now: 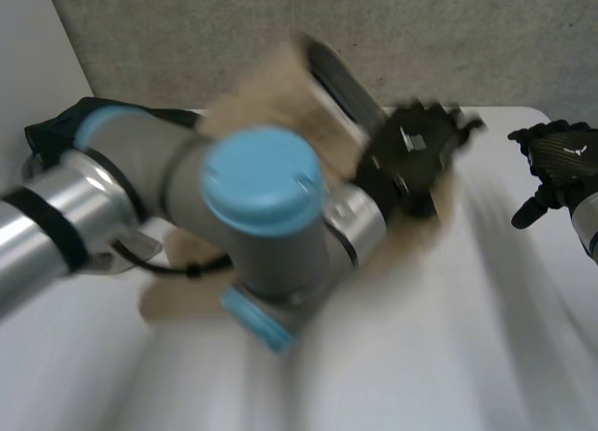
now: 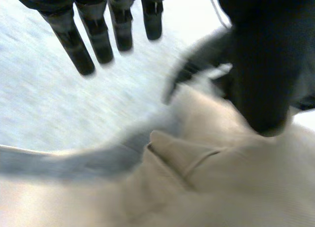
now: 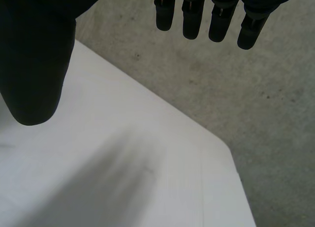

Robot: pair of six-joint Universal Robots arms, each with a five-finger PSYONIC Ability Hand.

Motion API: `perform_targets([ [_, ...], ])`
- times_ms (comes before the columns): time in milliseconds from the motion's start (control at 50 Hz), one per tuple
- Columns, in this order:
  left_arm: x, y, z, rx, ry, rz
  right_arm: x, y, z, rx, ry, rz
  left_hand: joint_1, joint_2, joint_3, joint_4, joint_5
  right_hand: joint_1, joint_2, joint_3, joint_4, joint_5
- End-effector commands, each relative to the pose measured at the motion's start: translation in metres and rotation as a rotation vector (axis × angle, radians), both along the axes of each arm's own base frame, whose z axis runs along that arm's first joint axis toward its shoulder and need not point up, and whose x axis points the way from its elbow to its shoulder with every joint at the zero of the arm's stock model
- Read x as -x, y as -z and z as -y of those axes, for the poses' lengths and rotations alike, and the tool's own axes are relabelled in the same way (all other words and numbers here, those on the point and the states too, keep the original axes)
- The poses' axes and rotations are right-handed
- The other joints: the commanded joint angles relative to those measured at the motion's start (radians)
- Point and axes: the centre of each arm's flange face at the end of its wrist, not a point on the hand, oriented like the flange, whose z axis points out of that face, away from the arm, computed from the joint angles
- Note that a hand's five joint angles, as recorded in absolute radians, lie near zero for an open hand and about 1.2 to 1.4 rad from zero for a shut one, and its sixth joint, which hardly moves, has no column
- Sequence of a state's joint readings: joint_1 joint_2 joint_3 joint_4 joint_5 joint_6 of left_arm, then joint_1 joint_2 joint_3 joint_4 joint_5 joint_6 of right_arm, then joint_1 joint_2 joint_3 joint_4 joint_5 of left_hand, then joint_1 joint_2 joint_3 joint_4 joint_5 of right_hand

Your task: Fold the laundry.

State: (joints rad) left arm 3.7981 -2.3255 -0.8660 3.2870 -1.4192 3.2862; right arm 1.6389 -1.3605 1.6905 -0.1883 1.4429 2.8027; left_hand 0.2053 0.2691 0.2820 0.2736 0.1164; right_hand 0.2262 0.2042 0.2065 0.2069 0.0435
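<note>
The left robot hand (image 1: 411,160) is out over the beige garment (image 1: 266,85), which is swinging in the air above the worktop (image 1: 420,356). From its own wrist, the fingers (image 2: 74,40) are straight and spread in front of the grey concrete beyond the worktop, the thumb (image 2: 256,89) hangs over the cloth, and nothing is pinched between them. So that hand is wide open and empty, with a seam or hem of the garment just under its palm.

Over on the other side, the right robot hand (image 1: 561,165) hovers near the worktop's far right corner, well apart from the cloth. Its fingers are relaxed and straight too, and it holds nothing, with only worktop edge and grey floor (image 3: 256,89) beneath it.

The judgement here is that this is the very start of the fold: the garment is not yet flat, no edge is gripped, and the job in hand is finding a corner or hem. The next move calls for the left hand to close on that raised edge, and for the right hand to come in and take a second point so the cloth can be spread.

There is one thing to watch. A dark garment (image 1: 56,132) sits at the far left, near the swinging beige one, and could get dragged along. The left arm (image 1: 262,197) itself also covers much of the cloth from above.
</note>
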Motion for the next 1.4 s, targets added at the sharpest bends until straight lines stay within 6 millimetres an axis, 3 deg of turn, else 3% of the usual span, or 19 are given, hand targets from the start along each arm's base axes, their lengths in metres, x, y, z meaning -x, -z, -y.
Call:
perform_targets([
  [20,-0.022,0.006,-0.005,-0.003,-0.08,0.151,-0.004,0.011,0.0,-0.033,-0.041,-0.013,-0.031,-0.095,-0.108,-0.099,-0.116,-0.052,-0.03,-0.032,-0.032,-0.043],
  [120,-0.062,-0.032,0.012,0.026,-0.224,0.129,-0.019,0.007,-0.009,-0.022,-0.159,-0.056,-0.031,-0.095,-0.108,-0.099,-0.116,-0.052,-0.03,-0.032,-0.032,-0.043],
  [220,-0.11,-0.037,0.01,-0.022,-0.34,0.188,-0.038,0.005,-0.033,-0.05,-0.342,-0.125,-0.031,-0.095,-0.108,-0.099,-0.116,-0.052,-0.03,-0.032,-0.032,-0.043],
  [320,-0.167,-0.005,-0.01,-0.179,-0.446,0.372,-0.051,0.022,-0.069,-0.173,-0.55,-0.25,0.017,-0.047,-0.06,-0.051,-0.069,-0.052,-0.03,-0.032,-0.032,-0.043],
  [400,-0.2,0.026,-0.031,-0.315,-0.48,0.511,-0.053,0.037,-0.089,-0.234,-0.666,-0.356,0.14,0.076,0.063,0.072,0.054,-0.02,0.002,0.0,-0.001,-0.012],
  [480,-0.217,0.049,-0.051,-0.409,-0.461,0.599,-0.053,0.051,-0.1,-0.249,-0.746,-0.441,0.167,0.103,0.09,0.098,0.081,0.147,0.169,0.167,0.167,0.156],
  [660,-0.226,0.065,-0.062,-0.427,-0.461,0.636,-0.055,0.067,-0.107,-0.271,-0.777,-0.453,0.164,0.1,0.087,0.095,0.078,0.233,0.255,0.252,0.252,0.241],
  [800,-0.224,0.078,-0.055,-0.36,-0.48,0.665,-0.058,0.083,-0.091,-0.206,-0.724,-0.426,0.214,0.15,0.137,0.145,0.128,1.169,1.191,1.189,1.189,1.177],
  [940,-0.221,0.09,-0.051,-0.308,-0.486,0.704,-0.059,0.082,-0.08,-0.183,-0.632,-0.336,0.334,0.27,0.257,0.265,0.248,1.17,1.192,1.19,1.189,1.178],
  [1160,-0.217,0.105,-0.042,-0.233,-0.502,0.779,-0.063,0.06,-0.077,-0.135,-0.522,-0.227,0.457,0.393,0.38,0.389,0.372,1.17,1.192,1.19,1.189,1.178],
  [1400,-0.212,0.109,-0.036,-0.222,-0.511,0.759,-0.061,0.058,-0.072,-0.139,-0.452,-0.224,1.191,1.127,1.114,1.123,1.105,1.17,1.192,1.19,1.189,1.178],
])
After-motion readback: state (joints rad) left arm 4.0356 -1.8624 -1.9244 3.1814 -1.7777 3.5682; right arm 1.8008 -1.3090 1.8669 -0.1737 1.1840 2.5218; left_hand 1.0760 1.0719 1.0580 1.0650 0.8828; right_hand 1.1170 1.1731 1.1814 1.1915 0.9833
